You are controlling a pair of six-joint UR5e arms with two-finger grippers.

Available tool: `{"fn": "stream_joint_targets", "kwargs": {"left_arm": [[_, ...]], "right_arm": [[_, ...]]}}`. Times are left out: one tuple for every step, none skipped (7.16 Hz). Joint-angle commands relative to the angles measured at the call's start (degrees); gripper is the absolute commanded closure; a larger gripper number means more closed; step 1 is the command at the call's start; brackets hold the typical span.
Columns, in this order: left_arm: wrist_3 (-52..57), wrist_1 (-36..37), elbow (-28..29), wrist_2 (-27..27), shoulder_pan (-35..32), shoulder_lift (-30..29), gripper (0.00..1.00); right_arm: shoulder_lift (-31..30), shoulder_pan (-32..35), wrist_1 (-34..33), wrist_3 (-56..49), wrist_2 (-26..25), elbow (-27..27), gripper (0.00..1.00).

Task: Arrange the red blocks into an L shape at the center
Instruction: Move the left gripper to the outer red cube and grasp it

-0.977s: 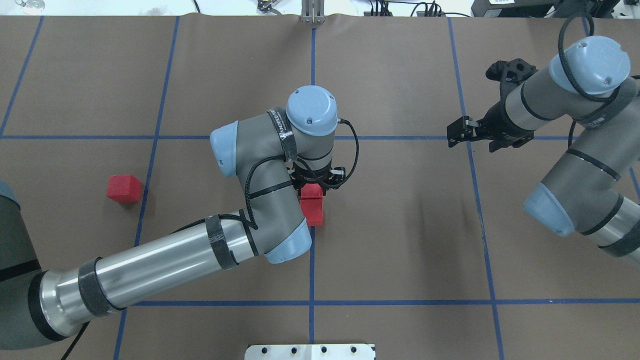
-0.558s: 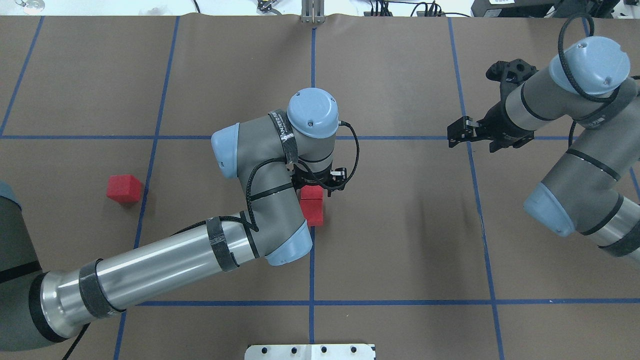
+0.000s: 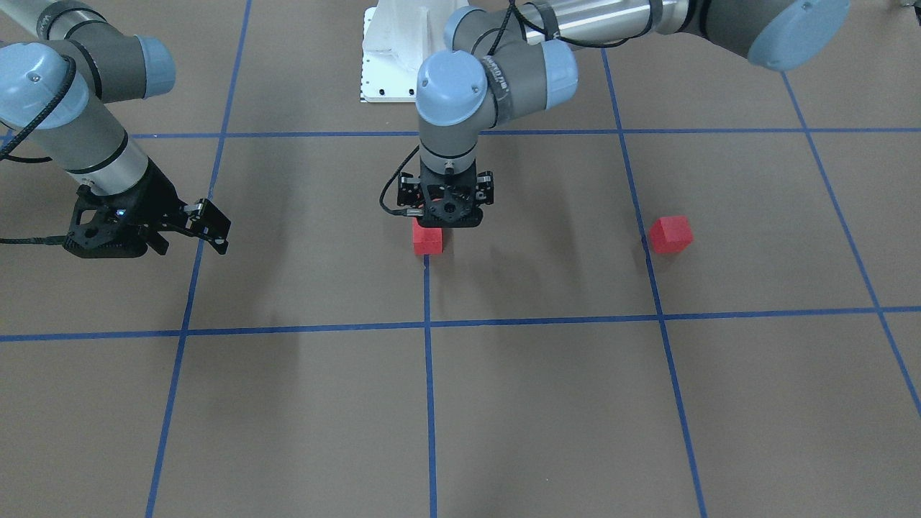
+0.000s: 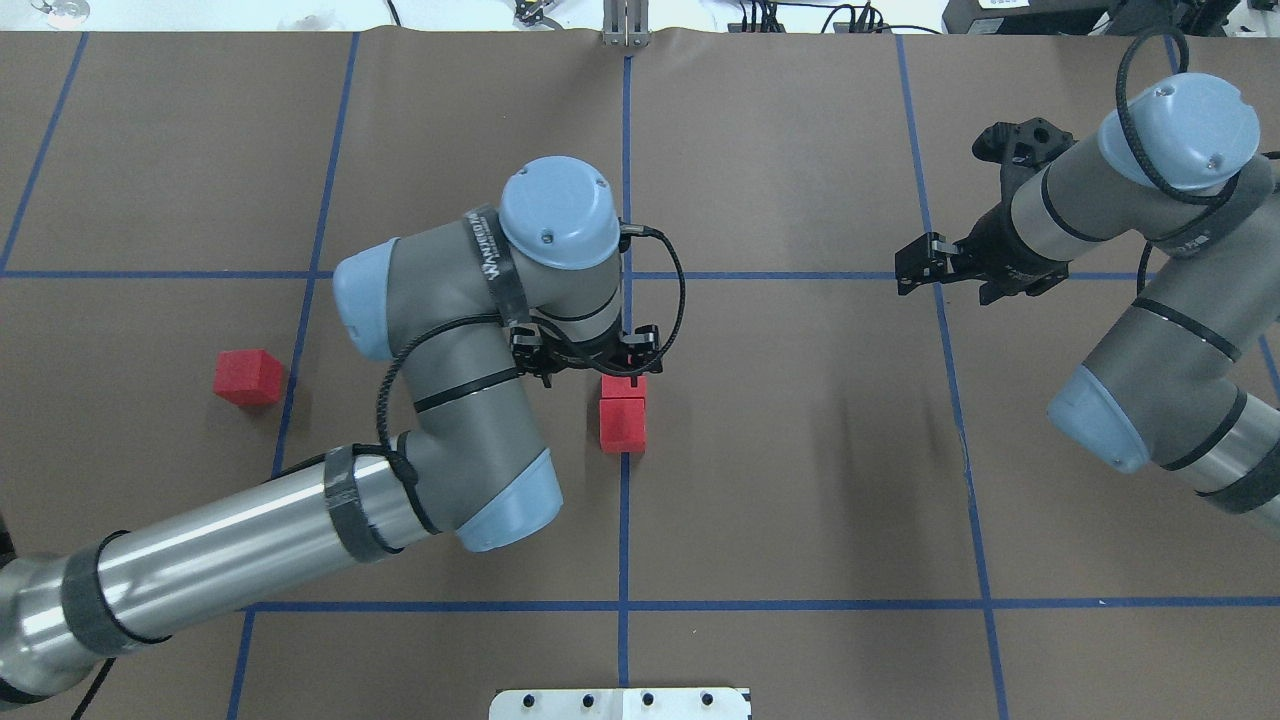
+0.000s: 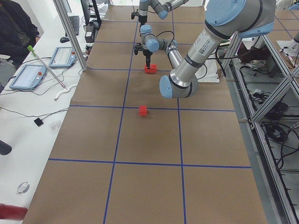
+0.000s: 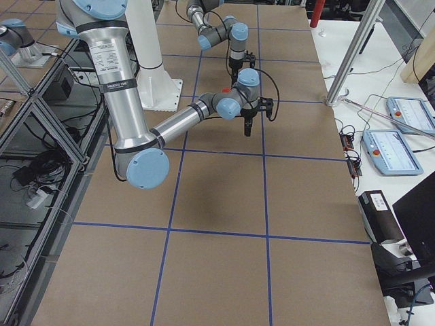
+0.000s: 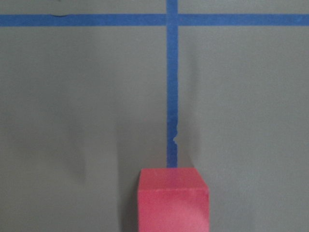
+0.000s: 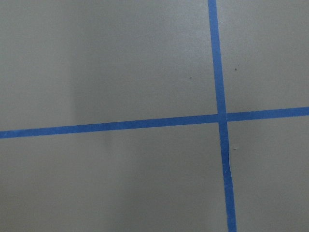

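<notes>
Two red blocks touch in a short column on the centre blue tape line (image 4: 623,520): the near one (image 4: 623,425) and the far one (image 4: 623,386) (image 3: 427,239). The third red block (image 4: 248,377) (image 3: 670,234) sits alone far to the left. My left gripper (image 4: 590,358) (image 3: 446,216) hangs just above the far block and a little to its left, apparently open and empty. The left wrist view shows that block (image 7: 174,198) resting on the tape line with no finger on it. My right gripper (image 4: 912,272) (image 3: 216,232) is open and empty at the right, above a tape crossing.
The robot's white base plate (image 4: 620,703) (image 3: 388,57) lies at the near table edge. A small metal bracket (image 4: 625,25) stands at the far edge. My left forearm (image 4: 250,540) crosses the near-left squares. Desks with tablets (image 5: 28,74) flank the table's far side.
My left gripper has risen a little above the two centre blocks, which stayed where they were. The right arm has not moved.
</notes>
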Motion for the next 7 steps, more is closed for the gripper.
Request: {"fn": "stream_joint_targets", "kwargs": {"left_arm": [[0.68,0.21,-16.11,-0.02,-2.79,15.93,0.00],[3.38,-1.19,-20.78,-0.11,-4.55,23.13,0.01],[9.59,-1.55,-23.78,-0.29,-7.61,29.55,0.01],[15.04,-1.90,-23.99,-3.68,-12.17,33.10,0.01],[20.23,-2.34,-23.64,-9.46,-16.30,36.70,0.01],[23.94,-5.91,-21.90,-10.30,-19.30,39.61,0.01],[23.80,-9.69,-17.96,-10.31,-19.94,39.46,0.01]], "right_arm": [[0.00,0.16,0.00,0.00,0.00,0.00,0.01],[-0.09,0.16,0.09,0.00,0.00,0.00,0.01],[-0.17,0.25,0.00,0.00,-0.18,0.09,0.01],[-0.09,0.16,0.09,0.43,-0.44,0.18,0.01],[-0.26,0.25,0.09,0.53,-0.53,0.18,0.01],[-1.22,0.25,0.18,0.61,-1.14,0.52,0.01],[-2.10,0.33,1.13,0.61,-2.27,0.70,0.01]]}}
